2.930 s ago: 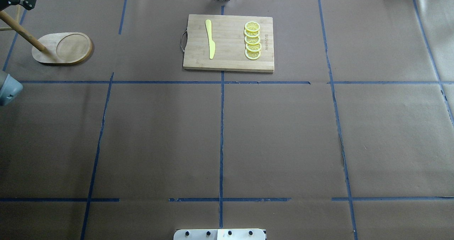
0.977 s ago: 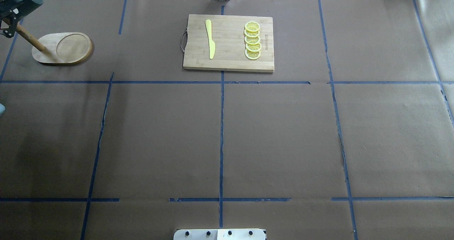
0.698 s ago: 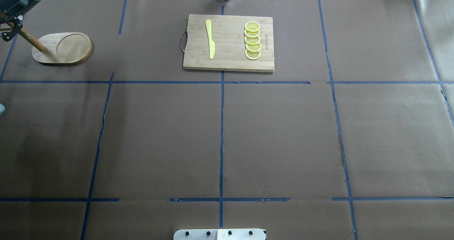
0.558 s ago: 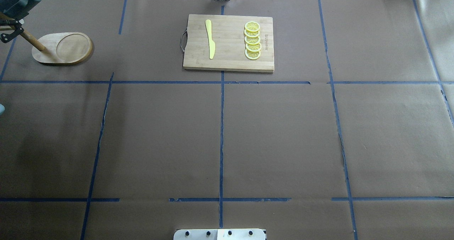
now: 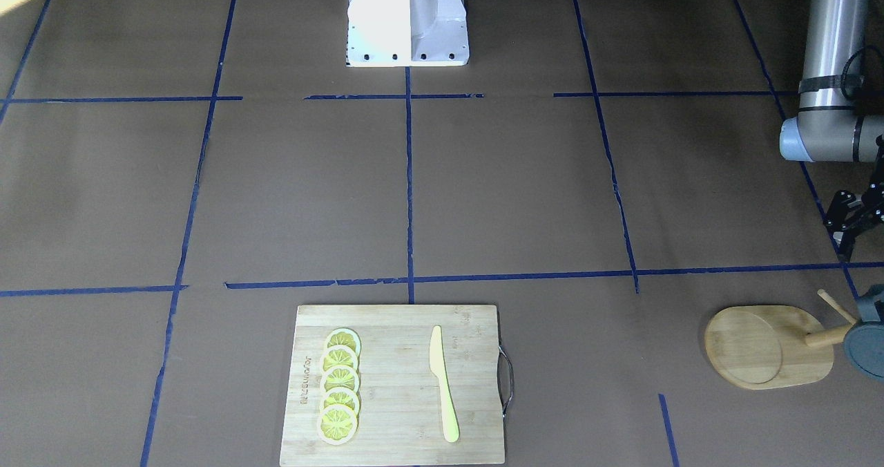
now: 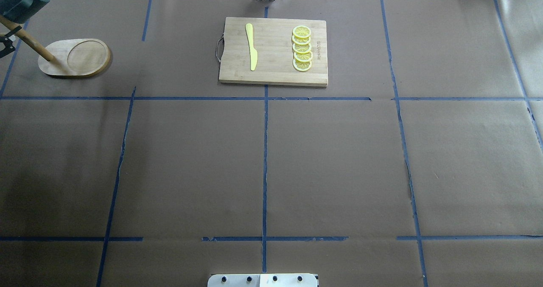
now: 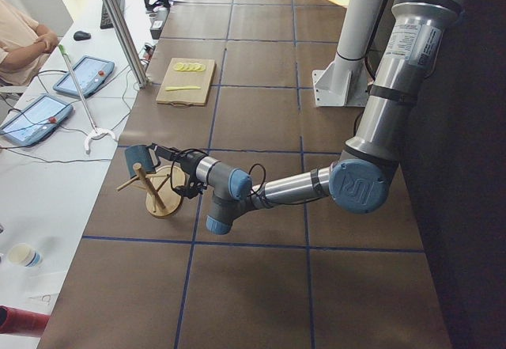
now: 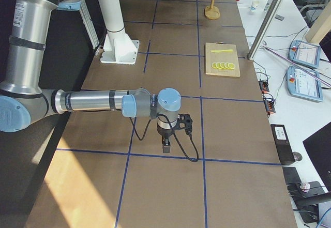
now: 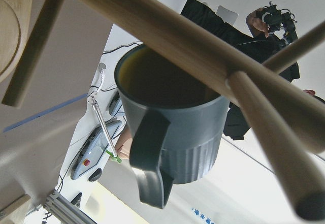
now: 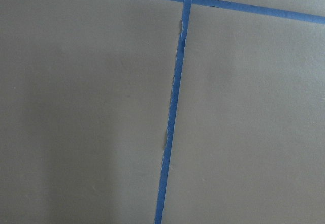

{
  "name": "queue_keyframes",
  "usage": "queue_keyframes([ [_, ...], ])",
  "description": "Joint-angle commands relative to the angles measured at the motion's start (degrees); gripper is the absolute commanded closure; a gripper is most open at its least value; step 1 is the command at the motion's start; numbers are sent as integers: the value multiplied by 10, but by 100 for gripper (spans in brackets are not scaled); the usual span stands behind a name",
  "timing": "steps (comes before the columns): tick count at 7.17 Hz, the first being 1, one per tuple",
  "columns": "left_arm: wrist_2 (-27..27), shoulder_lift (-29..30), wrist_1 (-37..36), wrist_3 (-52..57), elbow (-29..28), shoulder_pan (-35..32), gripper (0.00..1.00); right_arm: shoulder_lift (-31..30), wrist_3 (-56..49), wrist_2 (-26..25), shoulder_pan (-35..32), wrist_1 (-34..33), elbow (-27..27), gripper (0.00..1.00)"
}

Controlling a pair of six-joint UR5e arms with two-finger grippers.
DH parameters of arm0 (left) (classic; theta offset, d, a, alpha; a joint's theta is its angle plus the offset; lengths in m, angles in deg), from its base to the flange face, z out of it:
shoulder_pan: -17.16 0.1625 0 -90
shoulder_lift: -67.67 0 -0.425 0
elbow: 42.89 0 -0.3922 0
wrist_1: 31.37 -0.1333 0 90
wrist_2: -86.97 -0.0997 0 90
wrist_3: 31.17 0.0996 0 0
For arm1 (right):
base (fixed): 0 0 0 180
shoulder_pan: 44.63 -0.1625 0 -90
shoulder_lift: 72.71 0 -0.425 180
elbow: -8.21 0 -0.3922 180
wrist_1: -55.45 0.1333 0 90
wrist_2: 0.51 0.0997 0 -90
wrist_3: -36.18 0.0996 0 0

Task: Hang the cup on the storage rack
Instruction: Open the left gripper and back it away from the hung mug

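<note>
Cup (image 7: 141, 159) lodged at top of rack (image 5: 766, 346) | left gripper (image 5: 853, 222) just beside rack, jaws spread, empty | right gripper (image 8: 166, 148) well apart from rack, jaws: cannot tell | advised: retreat straight, clear of pegs (image 9: 269, 142)

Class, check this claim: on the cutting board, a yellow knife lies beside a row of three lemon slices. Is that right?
Not quite. The row holds five lemon slices, not three; the overhead exterior view shows this plainly. The rest stands: the yellow knife lies beside them on the cutting board.
</note>
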Motion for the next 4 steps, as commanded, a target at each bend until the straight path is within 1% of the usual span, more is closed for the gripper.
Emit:
queue_keyframes([
  [1,6,-42,28,100,62,0,0,1,0,0,0,0,1,0],
  [2,71,-57,24,160,103,0,0,1,0,1,0,0,2,0],
  [3,140,-64,13,274,124,-2,0,1,0,1,1,0,3,0],
  [4,195,-70,-1,416,129,-3,0,0,-1,1,0,0,3,0],
])
